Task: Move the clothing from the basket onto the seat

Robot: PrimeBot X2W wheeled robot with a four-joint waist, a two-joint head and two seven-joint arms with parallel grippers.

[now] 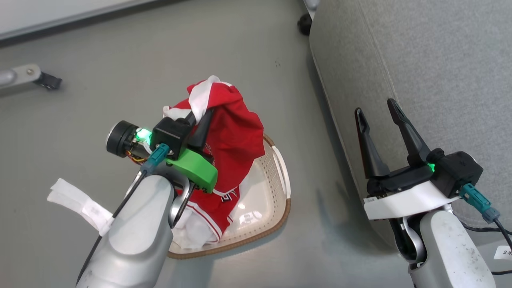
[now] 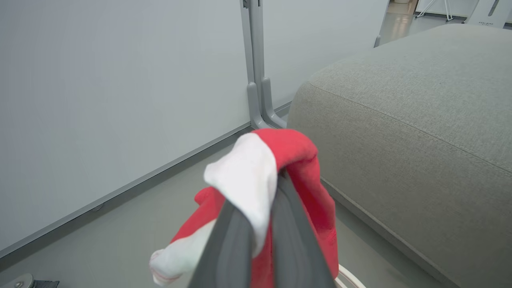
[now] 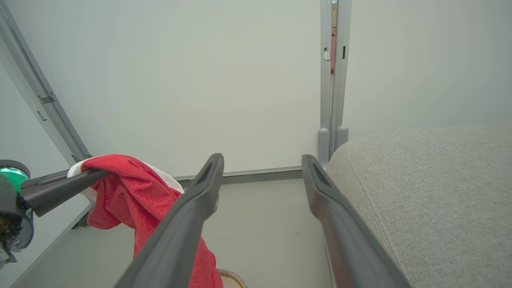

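Observation:
My left gripper (image 1: 202, 114) is shut on a fold of the red-and-white clothing (image 1: 236, 132), held up above the cream basket (image 1: 276, 224). The fabric hangs from the fingers down into the basket, where more red and white cloth (image 1: 208, 216) lies; whether that is a separate garment I cannot tell. In the left wrist view the clothing (image 2: 296, 152) bunches over the closed fingertips (image 2: 280, 200). The light-grey seat (image 1: 420, 60) stands to the right of the basket. My right gripper (image 1: 375, 107) is open and empty beside the seat's edge, with the seat (image 3: 432, 192) to its right and the clothing (image 3: 132, 188) to its left.
A white strip hangs from my left arm, out to its left above the grey floor. A grey stand foot (image 1: 24, 76) sits far left, a black caster (image 1: 305, 25) by the seat's far corner. A wall panel with a grey post (image 2: 256, 80) stands behind.

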